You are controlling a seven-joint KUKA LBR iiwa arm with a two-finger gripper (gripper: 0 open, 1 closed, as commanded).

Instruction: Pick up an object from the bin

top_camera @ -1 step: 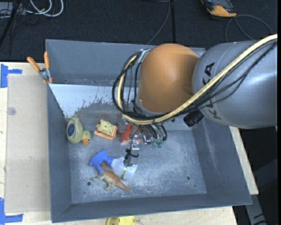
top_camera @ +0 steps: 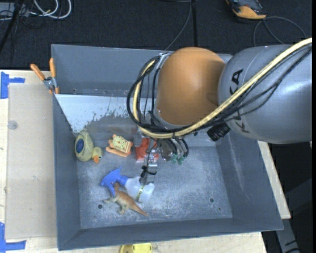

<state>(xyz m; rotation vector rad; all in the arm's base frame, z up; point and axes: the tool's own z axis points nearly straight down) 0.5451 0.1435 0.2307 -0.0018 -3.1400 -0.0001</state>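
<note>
My gripper (top_camera: 149,165) reaches down below the orange wrist cover, near the middle of the bin. Its lower end is just above a clear, whitish bottle (top_camera: 138,188) with a blue spray head (top_camera: 111,178), which lies on the bin floor towards the front. A red thing (top_camera: 141,148) lies right beside the gripper on its left, partly hidden by it. A brown toy dinosaur (top_camera: 127,202) lies just in front of the bottle. Something small and green (top_camera: 177,160) peeks out to the gripper's right.
An orange and yellow toy block (top_camera: 119,145) lies left of the red thing. A teal and yellow duck-like toy (top_camera: 86,146) sits further left by the sloping wall. The arm and its cover hide the back right of the bin.
</note>
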